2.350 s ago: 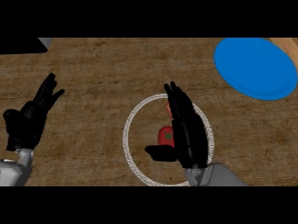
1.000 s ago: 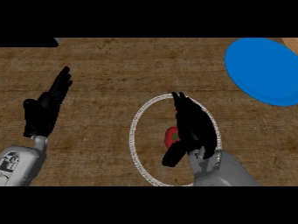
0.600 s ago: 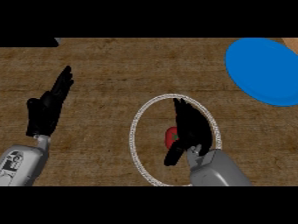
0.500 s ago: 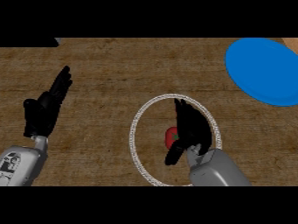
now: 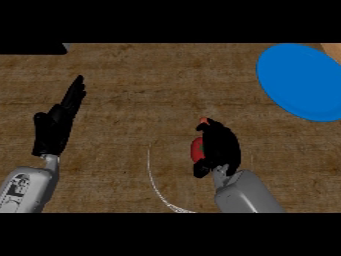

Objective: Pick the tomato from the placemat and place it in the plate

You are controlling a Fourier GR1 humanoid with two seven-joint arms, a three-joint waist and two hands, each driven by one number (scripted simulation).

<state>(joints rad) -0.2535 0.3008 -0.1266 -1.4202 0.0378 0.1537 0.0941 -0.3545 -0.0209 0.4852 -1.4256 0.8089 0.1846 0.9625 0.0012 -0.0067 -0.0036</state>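
Right hand point(image 5: 217, 147) has its fingers curled round the tomato point(image 5: 197, 148); its red shows only at the hand's left side; the small orange-red spot above the fingertips is another object. The tomato is near the placemat's centre, held in the hand well inside the placemat's point(image 5: 152, 175) pale rim, of which only a curved arc is visible. I cannot tell whether the tomato is clear of the bench point(image 5: 165, 85).

Step in hand, as judged: carry to the blue plate point(image 5: 304, 82), which lies up and to the right, well apart from the hand. To do it well: lift enough to clear the plate's rim, travel diagonally, stop over the plate's middle, lower before uncurling the fingers so the round fruit does not roll off.

Tomato: red, smooth, rounded, mostly hidden by the black fingers.

Left hand point(image 5: 57, 122) rests open at the view's left, fingers straight
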